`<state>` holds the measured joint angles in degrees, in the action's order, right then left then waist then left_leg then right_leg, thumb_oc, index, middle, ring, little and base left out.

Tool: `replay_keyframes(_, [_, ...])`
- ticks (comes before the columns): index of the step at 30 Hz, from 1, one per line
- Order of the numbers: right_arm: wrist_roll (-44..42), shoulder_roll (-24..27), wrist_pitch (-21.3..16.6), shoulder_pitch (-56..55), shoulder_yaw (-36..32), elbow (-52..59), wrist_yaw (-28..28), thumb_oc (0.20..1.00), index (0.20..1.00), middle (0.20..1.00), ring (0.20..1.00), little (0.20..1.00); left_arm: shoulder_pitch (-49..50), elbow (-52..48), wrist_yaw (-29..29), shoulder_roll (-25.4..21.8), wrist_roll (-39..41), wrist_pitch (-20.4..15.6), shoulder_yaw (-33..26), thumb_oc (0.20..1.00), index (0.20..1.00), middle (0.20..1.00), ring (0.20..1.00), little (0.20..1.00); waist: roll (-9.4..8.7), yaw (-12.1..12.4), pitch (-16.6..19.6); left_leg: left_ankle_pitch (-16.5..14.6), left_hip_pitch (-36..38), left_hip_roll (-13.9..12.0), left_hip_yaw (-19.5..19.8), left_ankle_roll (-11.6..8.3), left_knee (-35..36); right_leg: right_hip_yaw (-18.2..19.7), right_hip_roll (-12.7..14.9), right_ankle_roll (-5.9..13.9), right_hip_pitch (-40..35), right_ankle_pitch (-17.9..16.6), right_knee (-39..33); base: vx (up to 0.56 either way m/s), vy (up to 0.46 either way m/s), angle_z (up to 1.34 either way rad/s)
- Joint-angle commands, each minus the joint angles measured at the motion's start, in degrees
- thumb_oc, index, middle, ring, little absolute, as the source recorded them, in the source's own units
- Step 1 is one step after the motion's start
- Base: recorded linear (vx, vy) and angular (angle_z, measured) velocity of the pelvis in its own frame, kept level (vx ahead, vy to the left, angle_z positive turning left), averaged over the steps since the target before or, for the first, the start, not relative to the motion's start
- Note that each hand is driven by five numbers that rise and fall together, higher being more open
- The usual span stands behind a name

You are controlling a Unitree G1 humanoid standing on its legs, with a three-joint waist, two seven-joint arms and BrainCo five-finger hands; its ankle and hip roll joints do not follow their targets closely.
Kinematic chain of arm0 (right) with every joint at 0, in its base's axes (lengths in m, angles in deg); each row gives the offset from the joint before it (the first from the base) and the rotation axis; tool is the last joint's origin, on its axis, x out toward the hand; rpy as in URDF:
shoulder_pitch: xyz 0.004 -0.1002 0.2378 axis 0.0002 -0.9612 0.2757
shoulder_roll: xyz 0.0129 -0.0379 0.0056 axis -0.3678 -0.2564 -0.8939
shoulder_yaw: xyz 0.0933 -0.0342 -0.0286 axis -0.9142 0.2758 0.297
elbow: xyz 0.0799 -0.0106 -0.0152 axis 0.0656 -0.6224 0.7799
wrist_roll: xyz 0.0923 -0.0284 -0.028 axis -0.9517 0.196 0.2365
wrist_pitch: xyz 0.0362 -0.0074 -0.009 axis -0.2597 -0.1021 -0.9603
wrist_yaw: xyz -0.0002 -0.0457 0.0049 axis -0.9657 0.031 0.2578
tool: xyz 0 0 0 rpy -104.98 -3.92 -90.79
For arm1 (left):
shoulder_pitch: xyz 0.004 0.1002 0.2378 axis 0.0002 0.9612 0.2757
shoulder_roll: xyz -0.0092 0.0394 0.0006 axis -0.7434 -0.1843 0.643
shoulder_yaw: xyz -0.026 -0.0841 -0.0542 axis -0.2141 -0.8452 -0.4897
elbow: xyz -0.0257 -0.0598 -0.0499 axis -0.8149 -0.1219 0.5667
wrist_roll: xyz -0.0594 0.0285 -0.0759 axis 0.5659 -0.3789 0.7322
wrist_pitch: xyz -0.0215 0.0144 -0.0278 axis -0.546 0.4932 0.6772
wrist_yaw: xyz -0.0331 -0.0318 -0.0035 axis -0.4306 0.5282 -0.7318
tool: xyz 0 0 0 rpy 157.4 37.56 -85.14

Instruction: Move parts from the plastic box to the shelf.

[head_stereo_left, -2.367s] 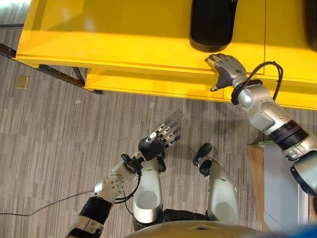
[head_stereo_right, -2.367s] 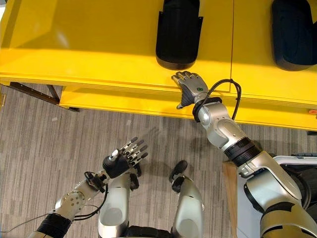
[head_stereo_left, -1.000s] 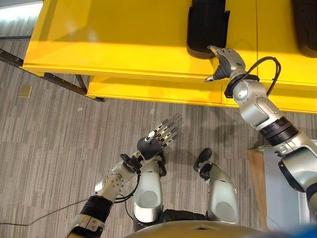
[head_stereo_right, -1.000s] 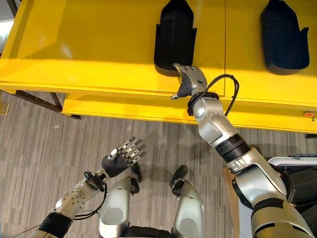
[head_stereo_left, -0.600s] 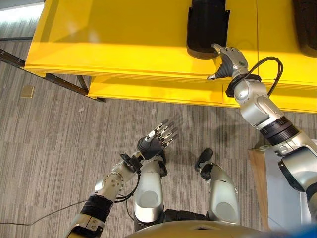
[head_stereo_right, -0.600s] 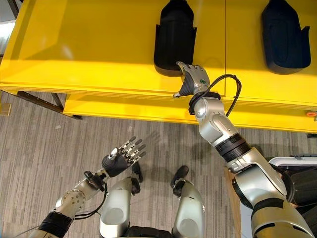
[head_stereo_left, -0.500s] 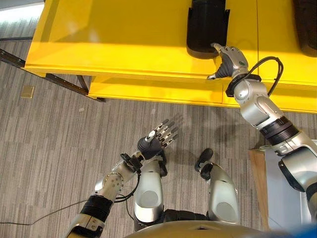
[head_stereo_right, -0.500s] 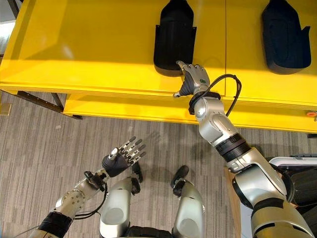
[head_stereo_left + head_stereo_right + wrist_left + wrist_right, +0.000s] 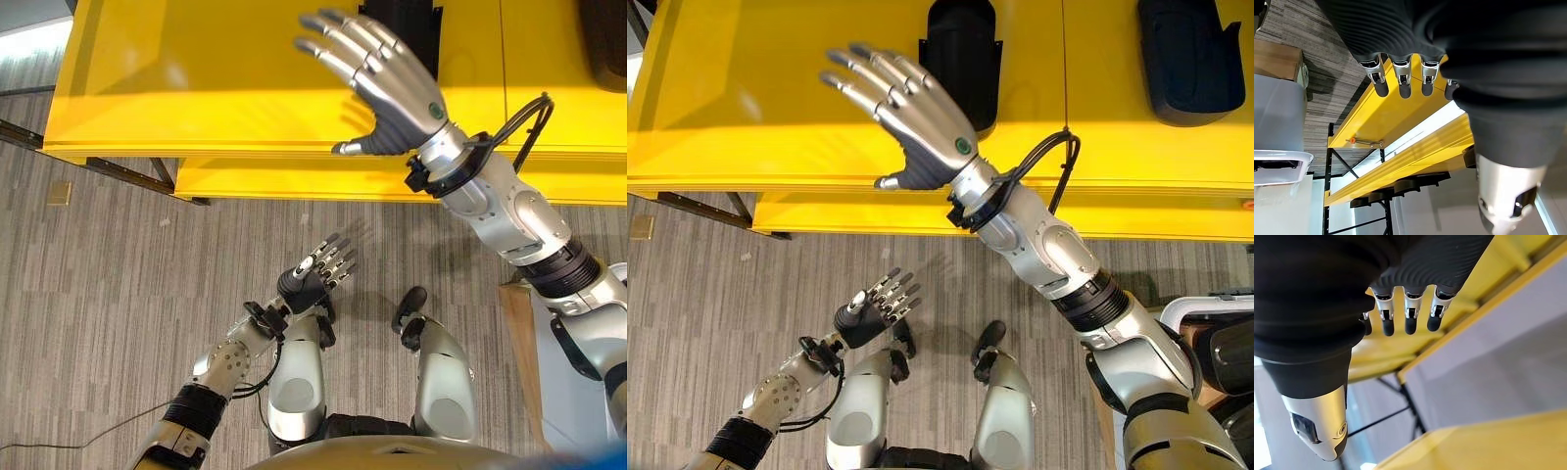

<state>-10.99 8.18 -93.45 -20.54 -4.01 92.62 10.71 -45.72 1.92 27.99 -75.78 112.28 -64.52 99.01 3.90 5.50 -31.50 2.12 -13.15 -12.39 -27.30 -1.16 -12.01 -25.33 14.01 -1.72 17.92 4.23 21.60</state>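
**Part set on yellow shelf, both hands empty**

Black moulded part [image 9: 960, 54] resting on top of the yellow shelf [image 9: 745, 98], near the front edge; a second similar part [image 9: 1187, 59] farther right on the same top. Likely laid flat there as the delivered pieces. Raised above the shelf front, right hand [image 9: 921, 122], fingers [image 9: 862, 78] spread wide and straight, holding nothing, clear of the part. Low over the floor, left hand [image 9: 312, 277], fingers relaxed and open, empty. Beneath, grey striped carpet floor [image 9: 98, 294]. At far right, pale plastic box [image 9: 573, 392] beside the robot.
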Motion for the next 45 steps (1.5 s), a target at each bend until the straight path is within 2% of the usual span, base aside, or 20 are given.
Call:
replay_keyframes(1, [-3.89, 0.15, -4.00, -0.18, 0.90, 5.85, -3.30, 1.000, 1.000, 1.000, 1.000, 1.000, 2.67, -2.60, -3.73, 0.52, 2.78, -2.86, 3.57, 1.000, 1.000, 1.000, 1.000, 1.000, -0.53, -0.11, 1.72, -2.55, 1.45, -3.94, 1.24, -3.56, -1.55, 0.56, 4.20, 7.17, -0.92, 1.78, 2.77, -0.03, 0.013, -0.05])
replay_keyframes(4, [-4.22, 0.32, -3.72, -0.64, 1.17, 6.37, -3.90, 1.000, 1.000, 1.000, 1.000, 1.000, 2.81, -2.73, -3.77, 0.42, 2.82, -2.93, 3.64, 1.000, 1.000, 1.000, 1.000, 1.000, -0.52, -0.10, 1.73, -2.55, 1.46, -3.93, 1.21, -3.55, -1.51, 0.49, 4.23, 7.21, -0.92, 1.74, 2.73, -0.01, 0.002, -0.03])
replay_keyframes(5, [-6.11, 0.86, -4.36, -1.94, 3.45, 5.11, -9.35, 1.000, 1.000, 1.000, 1.000, 1.000, 3.40, -3.41, -4.07, -0.28, 2.99, -2.81, 3.38, 1.000, 1.000, 1.000, 1.000, 1.000, -0.59, 0.03, 1.72, -2.69, 1.08, -3.88, 1.27, -3.43, -1.68, 0.44, 4.29, 7.21, -0.63, 1.79, 2.71, 0.00, 0.000, 0.00])
replay_keyframes(7, [-6.46, 1.41, -3.94, -2.14, 5.09, 4.73, -14.33, 1.000, 1.000, 1.000, 1.000, 1.000, 3.50, -3.26, -4.43, -0.60, 3.02, -2.65, 3.15, 1.000, 1.000, 1.000, 1.000, 1.000, -0.65, 0.20, 1.72, -2.69, 0.93, -3.93, 1.33, -3.42, -1.75, 0.28, 4.40, 7.26, -0.64, 1.82, 2.68, 0.00, 0.000, 0.00])
replay_keyframes(10, [-5.99, 3.34, 1.11, -2.16, 9.89, 2.97, -20.03, 1.000, 1.000, 1.000, 1.000, 1.000, 3.86, -3.72, -4.66, -1.29, 2.56, -2.24, 2.99, 1.000, 1.000, 1.000, 1.000, 1.000, -1.11, 0.84, 1.71, -2.57, 0.44, -4.09, 1.39, -3.37, -1.88, -0.31, 4.60, 7.24, -0.65, 1.86, 2.57, -0.01, -0.046, 0.02])
replay_keyframes(13, [-4.69, 4.17, 2.40, -1.34, 12.63, -0.37, -20.59, 1.000, 1.000, 1.000, 1.000, 1.000, 4.43, -4.03, -5.20, -1.92, 1.80, -1.50, 2.44, 1.000, 1.000, 1.000, 1.000, 1.000, -1.36, 1.33, 1.71, -2.30, 0.23, -3.99, 1.52, -3.34, -1.59, -0.58, 4.66, 7.20, -0.61, 1.77, 2.45, -0.01, -0.052, 0.08])
replay_keyframes(14, [-4.46, 4.84, 3.96, -1.05, 14.11, -1.78, -20.66, 1.000, 1.000, 1.000, 1.000, 1.000, 4.82, -3.84, -5.87, -2.24, 1.46, -1.38, 2.19, 1.000, 1.000, 1.000, 1.000, 1.000, -1.58, 1.71, 1.71, -2.13, 0.06, -4.00, 1.63, -3.38, -1.50, -0.78, 4.64, 7.21, -0.52, 1.72, 2.46, 0.00, -0.041, 0.10])
replay_keyframes(16, [-2.70, 5.21, 4.44, -1.08, 15.10, -2.75, -18.52, 1.000, 1.000, 1.000, 1.000, 1.000, 5.10, -3.95, -6.14, -2.55, 1.35, -1.27, 2.04, 1.000, 1.000, 1.000, 1.000, 1.000, -1.72, 1.92, 1.71, -1.94, -0.19, -4.05, 1.72, -3.43, -1.38, -1.02, 4.71, 7.24, -0.36, 1.65, 2.46, 0.00, -0.040, 0.04])
replay_keyframes(19, [0.02, 4.75, 7.30, -0.09, 15.58, -6.24, -12.73, 1.000, 1.000, 1.000, 1.000, 1.000, 4.96, -4.59, -5.51, -2.58, 0.84, -0.55, 2.09, 1.000, 1.000, 1.000, 1.000, 1.000, -1.81, 2.35, 1.71, -1.73, -0.72, -4.05, 1.96, -3.42, -1.25, -1.26, 4.84, 7.21, 0.08, 1.49, 2.51, 0.00, -0.031, 0.03])
replay_keyframes(21, [-2.57, 3.46, 10.23, 0.77, 14.59, -8.13, -9.23, 1.000, 1.000, 1.000, 1.000, 1.000, 4.38, -4.94, -4.13, -2.04, 0.83, -0.31, 2.49, 1.000, 1.000, 1.000, 1.000, 1.000, -1.66, 2.48, 1.71, -1.60, -1.43, -4.01, 2.31, -3.48, -1.33, -1.27, 4.82, 7.13, 0.68, 1.55, 2.73, 0.00, -0.006, 0.09])
replay_keyframes(26, [-6.34, 1.10, 13.11, 2.26, 12.10, -10.91, -3.93, 1.000, 1.000, 1.000, 1.000, 1.000, 3.43, -5.95, -2.15, -1.78, 1.21, 0.63, 2.65, 1.000, 1.000, 1.000, 1.000, 1.000, -1.53, 2.66, 1.71, -1.58, -2.11, -3.94, 2.65, -3.42, -1.56, -1.11, 4.95, 6.98, 1.44, 1.65, 3.33, 0.01, 0.001, 0.06])
replay_keyframes(38, [-4.12, -3.50, 15.32, 4.17, 6.80, -11.65, 1.32, 1.000, 1.000, 1.000, 1.000, 1.000, 1.72, -6.25, 0.29, -0.37, 2.10, 0.62, 3.60, 1.000, 1.000, 1.000, 1.000, 1.000, -0.57, 2.47, 1.71, -1.81, -2.93, -3.75, 2.84, -3.28, -2.03, -0.67, 5.26, 6.89, 2.64, 1.95, 4.43, 0.01, 0.022, 0.02])
replay_keyframes(43, [-2.90, -4.05, 19.18, 3.71, 5.45, -10.96, 0.87, 1.000, 1.000, 1.000, 1.000, 1.000, 1.58, -6.06, 0.52, 0.03, 2.25, 0.49, 3.51, 1.000, 1.000, 1.000, 1.000, 1.000, -0.32, 2.24, 1.71, -1.81, -3.02, -3.69, 2.63, -3.24, -2.07, -0.52, 5.45, 6.99, 2.88, 1.94, 4.61, 0.00, 0.007, 0.00])
replay_keyframes(45, [-2.97, -4.10, 22.26, 3.34, 5.06, -11.54, 1.08, 1.000, 1.000, 1.000, 1.000, 1.000, 1.44, -6.03, 0.59, 0.08, 2.06, 0.42, 3.41, 1.000, 1.000, 1.000, 1.000, 1.000, -0.36, 2.15, 1.71, -1.82, -3.03, -3.66, 2.61, -3.24, -2.07, -0.50, 5.44, 6.96, 2.96, 2.09, 4.82, 0.00, 0.000, 0.00])
